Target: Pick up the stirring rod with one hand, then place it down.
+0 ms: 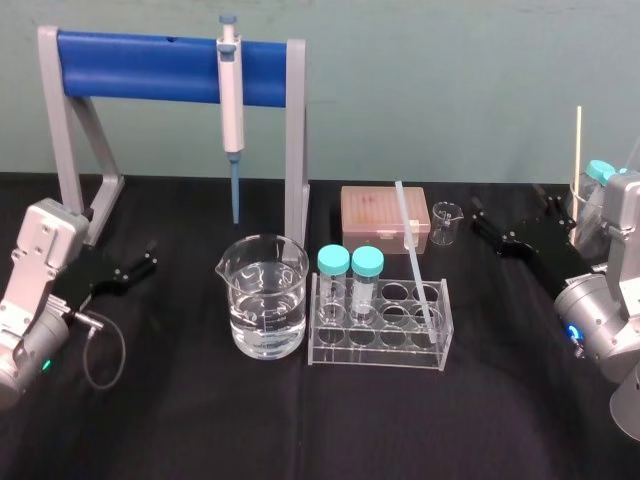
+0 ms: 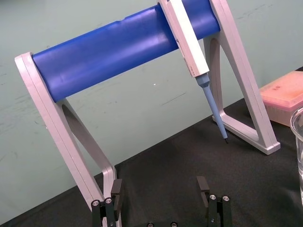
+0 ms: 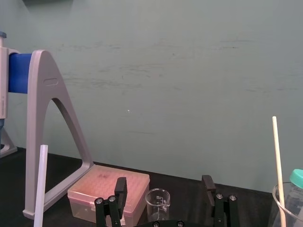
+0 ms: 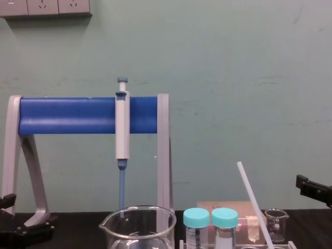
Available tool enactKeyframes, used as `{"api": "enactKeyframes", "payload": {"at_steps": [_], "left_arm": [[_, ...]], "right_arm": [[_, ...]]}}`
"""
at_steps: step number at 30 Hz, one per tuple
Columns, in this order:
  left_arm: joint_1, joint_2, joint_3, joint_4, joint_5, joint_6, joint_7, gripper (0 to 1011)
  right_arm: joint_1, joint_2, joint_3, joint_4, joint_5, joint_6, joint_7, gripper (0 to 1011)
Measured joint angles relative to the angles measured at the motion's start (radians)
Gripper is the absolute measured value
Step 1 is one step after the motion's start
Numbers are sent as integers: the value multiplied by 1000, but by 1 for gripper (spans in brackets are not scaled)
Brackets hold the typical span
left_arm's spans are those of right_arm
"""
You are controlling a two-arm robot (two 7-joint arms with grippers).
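At chest view's bottom edge, stirring rod (image 4: 254,202) cut off.

This is a laboratory. A pipette (image 1: 231,90) hangs from a blue-barred stand (image 1: 140,68). A glass beaker (image 1: 264,297) holds clear liquid. Two teal-capped vials (image 1: 334,275) stand in a clear rack (image 1: 375,352), where a stirring rod (image 1: 413,250) leans. Behind sit a pink lidded box (image 1: 385,218) and a tiny beaker (image 1: 446,224), all on a black worktop (image 1: 300,430).
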Motion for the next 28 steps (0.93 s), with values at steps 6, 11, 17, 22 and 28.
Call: {"api": "enactKeyframes", "payload": {"at_steps": [6, 11, 17, 22, 28], "left_arm": [[0, 0, 0, 0, 0, 0, 0, 1000], [0, 0, 0, 0, 0, 0, 0, 1000], [0, 0, 0, 0, 0, 0, 0, 1001], [0, 0, 0, 0, 0, 0, 0, 1001], [0, 0, 0, 0, 0, 0, 0, 1000]], "right_arm": [[0, 1, 0, -2, 1, -1, 0, 1004], [-1, 2, -1, -4, 3, -2, 0, 1004], [-1, 2, -1, -5, 4, -3, 1, 1004], [-2, 3, -1, -6, 4, -3, 1, 1004], [-2, 3, -1, -6, 5, -4, 1, 1004]]}}
